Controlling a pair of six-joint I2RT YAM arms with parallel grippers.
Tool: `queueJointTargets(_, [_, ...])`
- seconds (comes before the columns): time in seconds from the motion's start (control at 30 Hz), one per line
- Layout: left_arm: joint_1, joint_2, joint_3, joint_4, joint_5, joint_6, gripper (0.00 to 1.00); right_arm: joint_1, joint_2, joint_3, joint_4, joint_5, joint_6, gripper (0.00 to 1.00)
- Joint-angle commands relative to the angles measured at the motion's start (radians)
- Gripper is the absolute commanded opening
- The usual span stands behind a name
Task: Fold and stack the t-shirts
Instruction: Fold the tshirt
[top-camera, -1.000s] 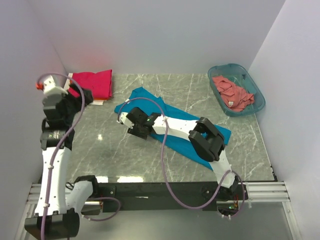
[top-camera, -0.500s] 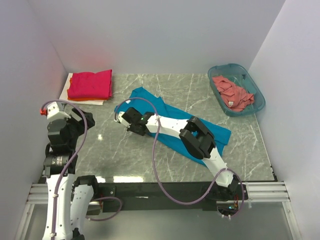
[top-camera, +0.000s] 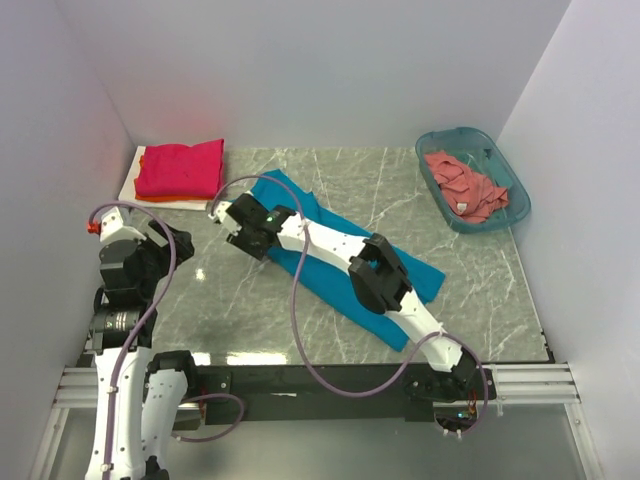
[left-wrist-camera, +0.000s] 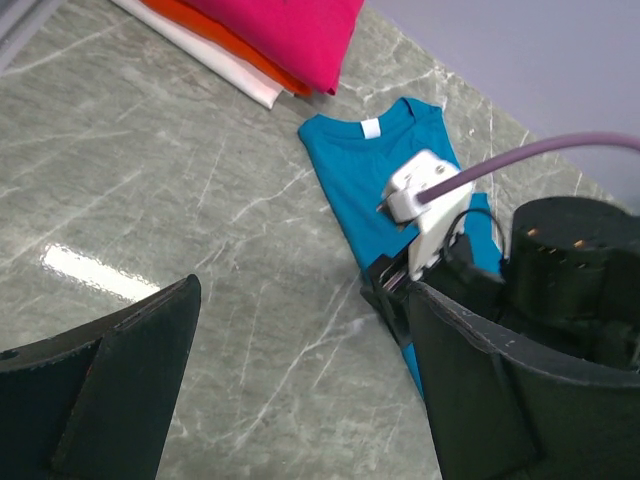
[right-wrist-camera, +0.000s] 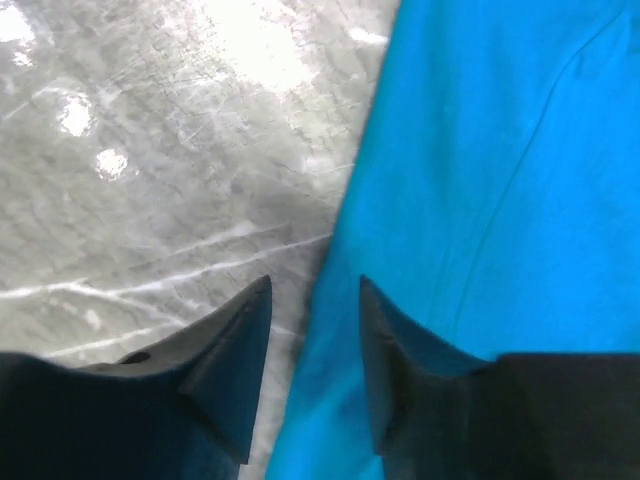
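Observation:
A teal-blue t-shirt (top-camera: 415, 272) (left-wrist-camera: 360, 170) (right-wrist-camera: 500, 180) lies lengthwise across the marble table, its collar toward the far left. My right gripper (top-camera: 232, 222) (right-wrist-camera: 313, 285) sits low at the shirt's left edge. It is open, the cloth's edge lying flat between the fingers. My left gripper (top-camera: 178, 240) (left-wrist-camera: 305, 300) hangs wide open over bare marble to the left, holding nothing. A folded magenta-red t-shirt (top-camera: 182, 168) (left-wrist-camera: 290, 30) rests on an orange t-shirt (top-camera: 170, 200) (left-wrist-camera: 215, 35) at the back left. A salmon-pink t-shirt (top-camera: 462, 185) lies crumpled in the basket.
The stack sits on a folded white cloth (top-camera: 135, 185) (left-wrist-camera: 215, 65) in the back left corner. A translucent teal basket (top-camera: 520, 195) stands at the back right. Walls close in on three sides. The right arm stretches over the teal-blue shirt.
My left arm has dropped from beside the stack to a little lower at the left. The right gripper has slid toward the far left, and the teal-blue shirt has shifted with it.

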Motion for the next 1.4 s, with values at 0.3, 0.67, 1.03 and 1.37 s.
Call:
queueJointTargets(0.3, [0.0, 0.007, -0.033, 0.06, 0.071, 0.006, 0.9, -0.441, -0.301, -0.22, -0.026, -0.525, 0.078, 0.64])
queueJointTargets(0.67, [0.0, -0.041, -0.055, 0.083, 0.101, 0.008, 0.89, -0.622, -0.077, -0.073, -0.067, -0.698, 0.244, 0.64])
queueJointTargets(1.03, [0.0, -0.048, -0.058, 0.086, 0.104, 0.005, 0.89, -0.626, 0.003, -0.051, -0.077, -0.698, 0.273, 0.63])
queueJointTargets(1.37, [0.0, -0.044, -0.061, 0.086, 0.106, 0.002, 0.89, -0.641, 0.016, -0.062, -0.097, -0.707, 0.273, 0.11])
